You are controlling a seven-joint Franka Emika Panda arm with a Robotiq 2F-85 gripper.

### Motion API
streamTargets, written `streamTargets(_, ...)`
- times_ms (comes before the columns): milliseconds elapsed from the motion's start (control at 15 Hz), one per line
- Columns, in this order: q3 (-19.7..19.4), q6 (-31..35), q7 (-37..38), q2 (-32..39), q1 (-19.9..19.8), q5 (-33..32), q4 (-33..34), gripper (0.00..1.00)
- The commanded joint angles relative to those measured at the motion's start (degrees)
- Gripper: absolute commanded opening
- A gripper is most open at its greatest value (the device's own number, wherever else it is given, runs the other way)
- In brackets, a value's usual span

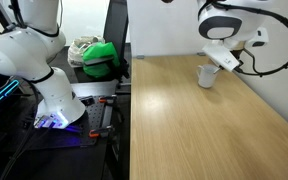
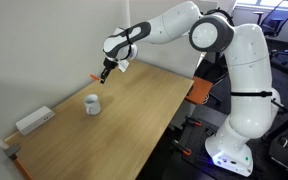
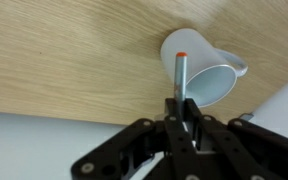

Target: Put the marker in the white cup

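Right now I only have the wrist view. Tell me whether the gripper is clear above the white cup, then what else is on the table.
Observer: In both exterior views the gripper hangs in the air, higher than the white cup. The marker clamped in it ends above the rim.
Operator: Confirm the cup is standing.
Observer: It stands upright on the wooden table, mouth up.
Operator: Report anything else near it.
Observer: A flat white block lies by the table's edge, apart from the cup, on the side away from the robot's base.
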Motion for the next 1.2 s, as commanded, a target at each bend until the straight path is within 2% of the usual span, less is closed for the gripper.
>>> streamTargets(0, 1.6, 0.7, -6.1, 2.1, 0.2, 3.2, 2.2, 0.03)
streamTargets(667, 5.1, -0.5, -20.2, 6.0, -0.6, 10.1, 6.0, 0.03)
streamTargets(1133, 6.3, -4.3, -31.0, 8.6, -0.2, 14.0, 9.1, 0.03)
